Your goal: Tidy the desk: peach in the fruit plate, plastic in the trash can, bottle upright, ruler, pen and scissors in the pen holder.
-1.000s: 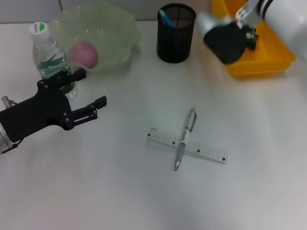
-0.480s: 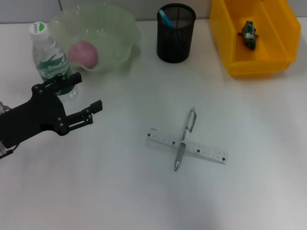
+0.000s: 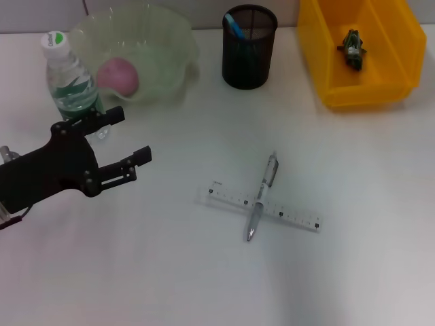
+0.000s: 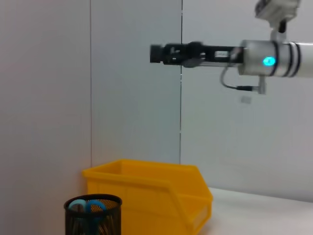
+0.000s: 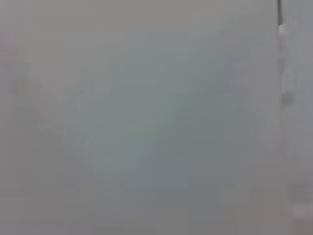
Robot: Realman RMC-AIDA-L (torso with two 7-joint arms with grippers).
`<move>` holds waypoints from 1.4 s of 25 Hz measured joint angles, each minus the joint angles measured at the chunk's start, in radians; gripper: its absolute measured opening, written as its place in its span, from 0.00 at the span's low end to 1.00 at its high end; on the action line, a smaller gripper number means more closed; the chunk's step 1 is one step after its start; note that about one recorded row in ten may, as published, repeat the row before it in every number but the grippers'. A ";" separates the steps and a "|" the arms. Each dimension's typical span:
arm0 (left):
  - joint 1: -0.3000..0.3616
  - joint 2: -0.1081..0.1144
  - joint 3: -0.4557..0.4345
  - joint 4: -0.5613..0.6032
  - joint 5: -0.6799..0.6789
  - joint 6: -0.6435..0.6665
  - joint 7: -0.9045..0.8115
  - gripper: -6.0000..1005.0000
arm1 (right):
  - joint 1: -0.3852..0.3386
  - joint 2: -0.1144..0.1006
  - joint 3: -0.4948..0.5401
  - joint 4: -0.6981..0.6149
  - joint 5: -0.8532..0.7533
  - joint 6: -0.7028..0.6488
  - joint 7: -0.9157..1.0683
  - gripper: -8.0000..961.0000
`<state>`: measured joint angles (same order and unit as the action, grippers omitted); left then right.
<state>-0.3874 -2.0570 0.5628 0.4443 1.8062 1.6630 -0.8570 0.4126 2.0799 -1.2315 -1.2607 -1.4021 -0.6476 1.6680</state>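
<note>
The peach (image 3: 119,73) lies in the pale green fruit plate (image 3: 173,41). Beside it the bottle (image 3: 68,75) stands upright. The pen (image 3: 262,195) lies across the ruler (image 3: 292,216) at mid table. Blue scissors handles (image 3: 234,27) stick out of the black mesh pen holder (image 3: 249,61), also seen in the left wrist view (image 4: 93,215). A green piece of plastic (image 3: 353,46) lies in the yellow trash can (image 3: 326,68). My left gripper (image 3: 129,138) hovers open and empty just in front of the bottle. My right gripper (image 4: 157,54) is raised high, seen only in the left wrist view.
The yellow trash can (image 4: 146,191) stands at the back right, next to the pen holder. A grey wall closes the table's far side. The right wrist view shows only a blank grey surface.
The right arm, which was over the trash can a second ago, has lifted out of the head view. My left gripper has shifted slightly and stays open.
</note>
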 joint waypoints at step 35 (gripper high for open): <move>0.006 0.062 0.089 0.058 0.098 0.075 -0.195 0.83 | 0.455 -0.006 0.140 0.254 -0.937 -1.070 0.455 0.87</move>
<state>-0.3817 -1.9955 0.6522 0.5027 1.9039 1.7385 -1.0515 0.8675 2.0740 -1.0917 -1.0072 -2.3394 -1.7180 2.1233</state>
